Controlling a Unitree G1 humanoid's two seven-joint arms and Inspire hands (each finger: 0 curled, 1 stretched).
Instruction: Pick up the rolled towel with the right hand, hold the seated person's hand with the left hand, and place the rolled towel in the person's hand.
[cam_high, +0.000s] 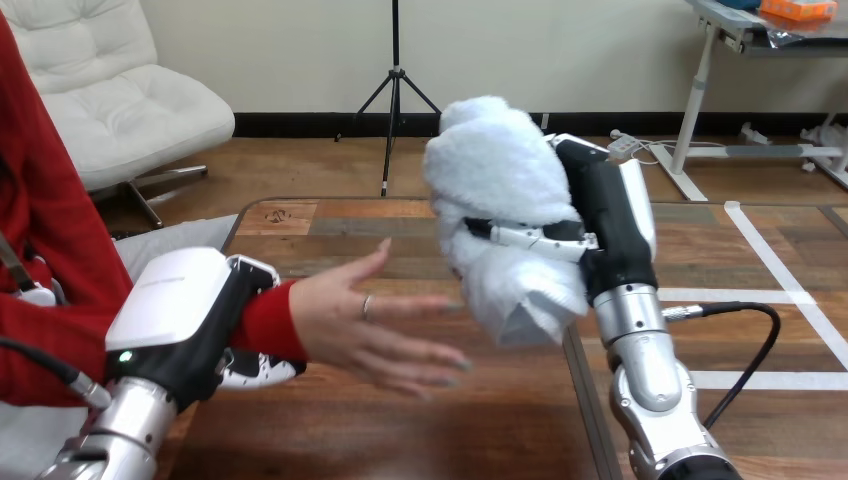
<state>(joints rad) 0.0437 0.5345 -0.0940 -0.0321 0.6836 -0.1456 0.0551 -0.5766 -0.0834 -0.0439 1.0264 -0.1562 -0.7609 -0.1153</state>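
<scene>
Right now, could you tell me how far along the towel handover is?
Done: the right hand grips the rolled towel, held above the table. In hand: the left hand clasps the person's wrist. Left: setting the towel in the person's hand, open beside it.

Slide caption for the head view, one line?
Right hand holds towel beside the person's hand; left hand grips the wrist.

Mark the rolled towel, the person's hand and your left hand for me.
rolled towel (495, 160), head view, upper fluffy bulge
person's hand (338, 315), head view, middle of hand
left hand (178, 295), head view, white back shell
</scene>
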